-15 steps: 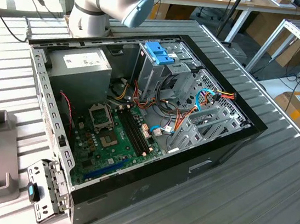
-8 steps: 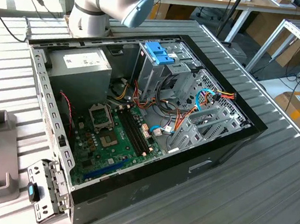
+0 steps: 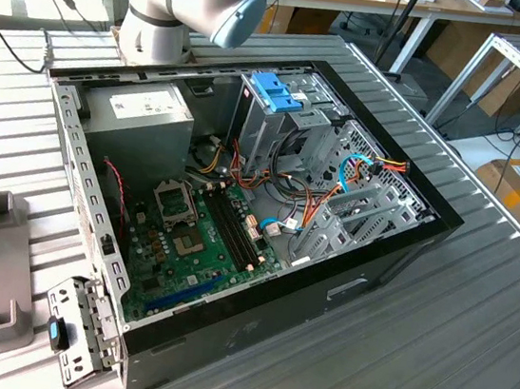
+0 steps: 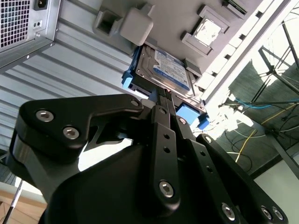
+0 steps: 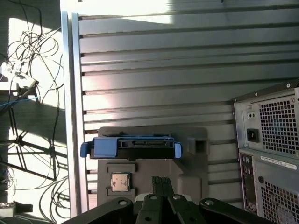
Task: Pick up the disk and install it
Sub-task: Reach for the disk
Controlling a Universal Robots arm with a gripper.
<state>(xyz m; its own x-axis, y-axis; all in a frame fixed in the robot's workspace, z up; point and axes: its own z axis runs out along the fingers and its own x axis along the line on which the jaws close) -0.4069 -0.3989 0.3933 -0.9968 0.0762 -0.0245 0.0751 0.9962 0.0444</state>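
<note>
You're on the approach for the pick, by the look of it. In the first wrist view, the disk (image 5: 131, 147) sits in the grey fixture (image 5: 191, 172) on the slatted table (image 5: 187, 70). The gripper (image 5: 162, 179) is just short of it, fingers together on nothing. The PC case (image 5: 268, 154) is well apart. Spread the fingers before closing in, centre on the body, stay off the label. The blue-tabbed edge faces the gripper, parallel to the slats. Long axis, I judge, runs along them. Flat or propped: can't tell.

Open computer case (image 3: 323, 299) on slatted table (image 3: 450, 354); grey power supply (image 3: 148, 137) inside (white sticker).
</note>
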